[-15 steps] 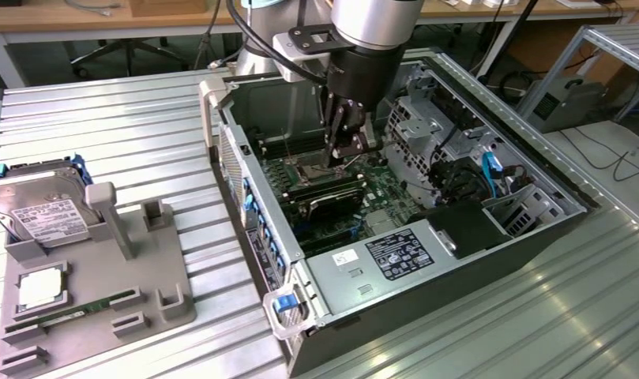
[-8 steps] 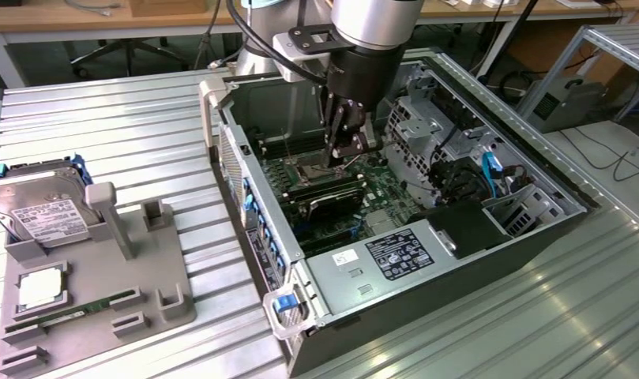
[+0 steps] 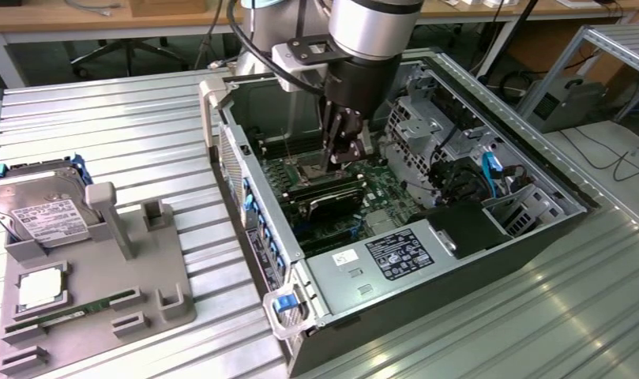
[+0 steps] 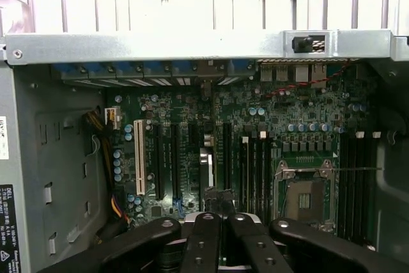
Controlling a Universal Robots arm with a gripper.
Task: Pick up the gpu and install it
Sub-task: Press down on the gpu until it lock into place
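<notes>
My gripper (image 3: 343, 152) reaches down into the open computer case (image 3: 477, 308), just above the motherboard (image 3: 388, 189). In the wrist view its black fingers (image 4: 203, 234) stand together, shut on nothing. The gpu shows edge-on there as a thin dark strip with a silver part. It stands upright over the row of long expansion slots (image 4: 172, 158), beside the white slot (image 4: 138, 158). I cannot tell whether its edge touches a slot. In the exterior view the card is below the fingers.
A grey parts tray (image 3: 98, 308) at the exterior view's left holds a hard drive (image 3: 45, 213), a processor (image 3: 40, 288) and a green memory stick (image 3: 72, 312). Inside the case are the power supply (image 3: 404, 253), drive cages (image 3: 425, 126), blue cables (image 3: 488, 178) and the bare processor socket (image 4: 305, 199).
</notes>
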